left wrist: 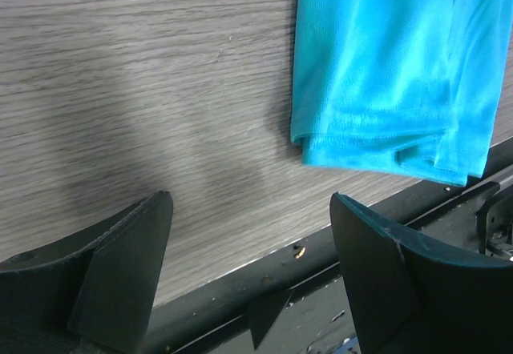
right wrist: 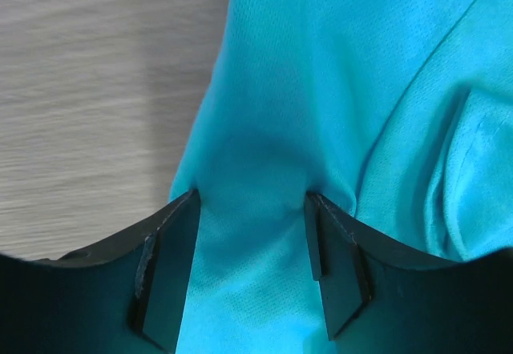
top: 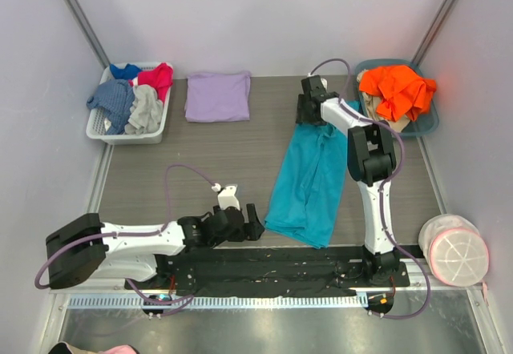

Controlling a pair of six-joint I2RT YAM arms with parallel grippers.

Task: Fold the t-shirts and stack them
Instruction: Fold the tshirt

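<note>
Your purple shirt (top: 217,96) lies folded, left of teal shirt (top: 309,182); that one's half-folded, unstacked. Right tool (right wrist: 252,198) open, pressing it; left tool (left wrist: 250,202) open, empty.

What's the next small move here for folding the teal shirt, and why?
Probably slide the left gripper right onto the near hem corner of the teal t-shirt. It hovers open over the table beside that hem, while the right gripper straddles cloth at the far end.
</note>
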